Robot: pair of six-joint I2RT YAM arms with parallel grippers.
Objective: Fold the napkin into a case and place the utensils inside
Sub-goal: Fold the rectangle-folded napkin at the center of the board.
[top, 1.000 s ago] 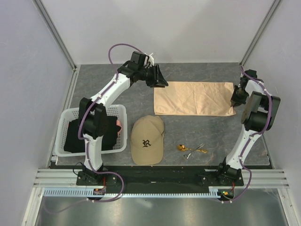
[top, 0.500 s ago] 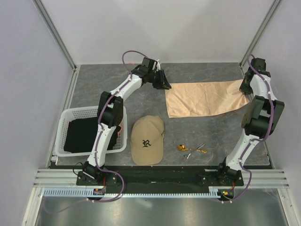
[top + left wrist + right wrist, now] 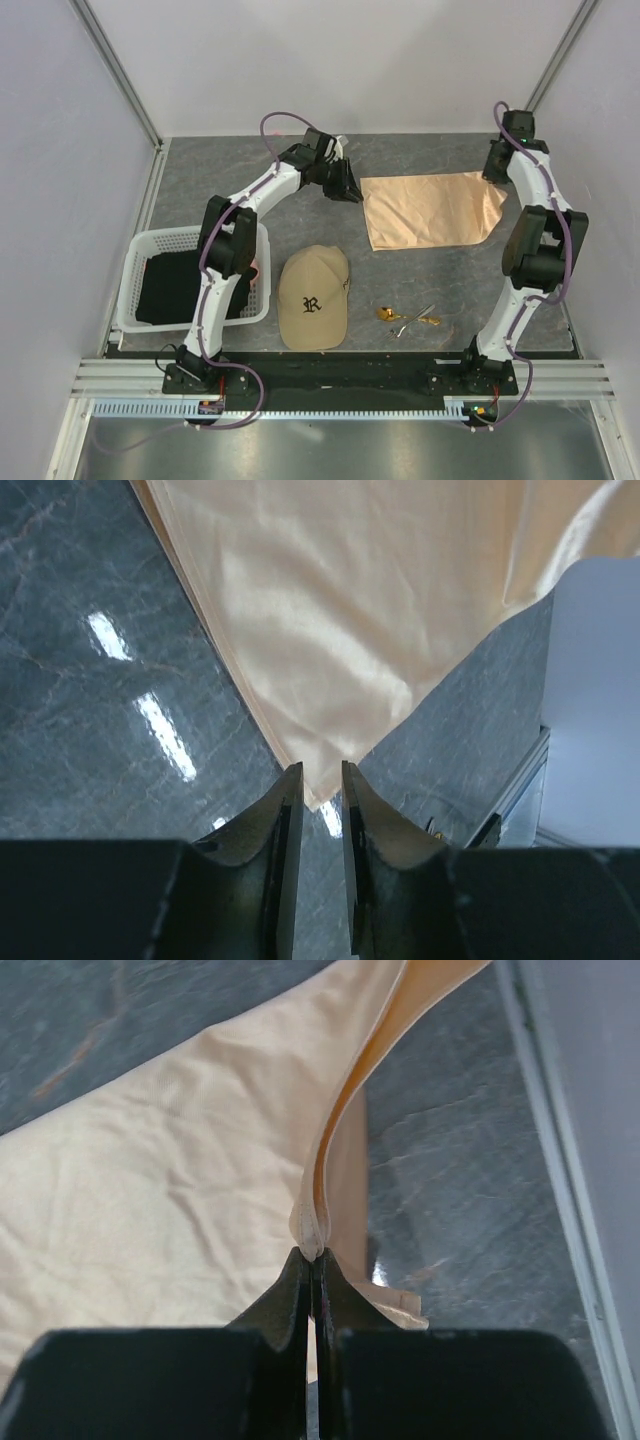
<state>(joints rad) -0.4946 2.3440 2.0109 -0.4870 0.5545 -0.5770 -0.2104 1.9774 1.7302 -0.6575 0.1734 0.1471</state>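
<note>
The peach-orange napkin (image 3: pixel 430 210) lies at the back right of the table, its right edge raised and curling. My right gripper (image 3: pixel 493 172) is shut on that edge; in the right wrist view a doubled fold of napkin (image 3: pixel 170 1190) stands up from the closed gripper (image 3: pixel 315 1255). My left gripper (image 3: pixel 352 192) is at the napkin's back-left corner. In the left wrist view that gripper (image 3: pixel 320 770) stands narrowly open, with the napkin's (image 3: pixel 330 610) corner tip lying at the gap and bare table showing between the fingers. The utensils (image 3: pixel 405 317), a gold spoon and silvery pieces, lie near the front.
A tan baseball cap (image 3: pixel 313 298) sits at the front centre, left of the utensils. A white basket (image 3: pixel 132 268) holding black cloth stands at the front left. Walls and a metal frame rail close off the back and the right side near my right arm.
The napkin has been dragged right, and its right edge lifted toward the back by my right gripper. My left gripper followed its left corner rightward, and its jaws narrowed.
</note>
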